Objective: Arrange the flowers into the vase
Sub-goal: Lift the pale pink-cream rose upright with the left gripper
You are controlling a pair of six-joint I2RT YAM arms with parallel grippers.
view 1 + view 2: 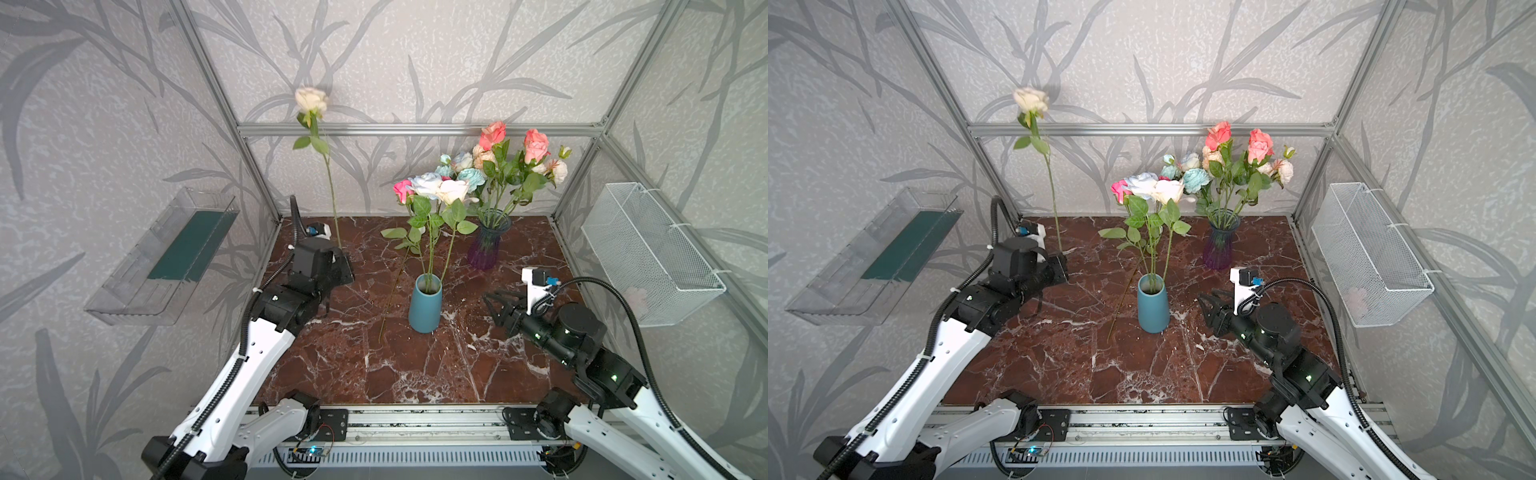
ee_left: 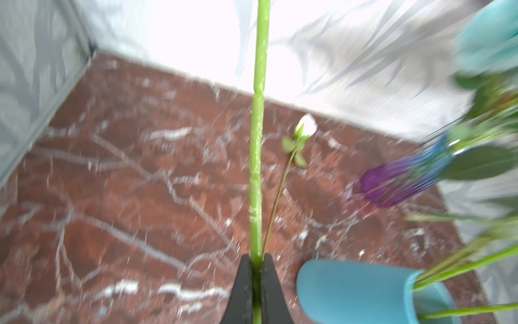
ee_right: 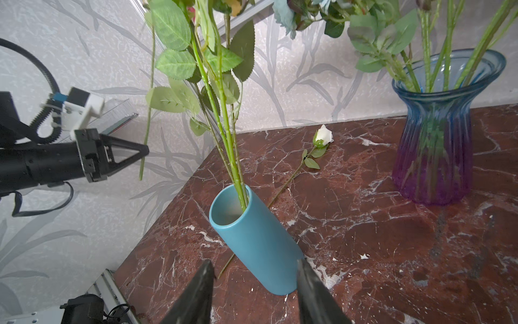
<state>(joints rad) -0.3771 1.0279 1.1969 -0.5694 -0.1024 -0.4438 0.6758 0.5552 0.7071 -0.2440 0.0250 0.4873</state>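
Note:
My left gripper (image 1: 341,255) (image 2: 257,256) is shut on the lower stem of a cream rose (image 1: 311,99), holding it upright over the table's back left. A teal vase (image 1: 424,307) (image 3: 252,238) stands mid-table with three flowers (image 1: 428,187) in it. Behind it, a purple-blue glass vase (image 1: 486,245) holds several flowers (image 1: 511,153). A thin-stemmed white bud (image 3: 323,134) (image 2: 307,127) lies on the marble left of the teal vase. My right gripper (image 1: 490,299) (image 3: 255,263) is open and raised, just right of the teal vase and clear of it.
A white wire basket (image 1: 652,257) hangs on the right wall and a clear plastic tray (image 1: 166,257) on the left wall. Aluminium frame posts (image 1: 249,158) bound the marble tabletop (image 1: 415,374). Leaves of the teal vase's flowers spread above its mouth.

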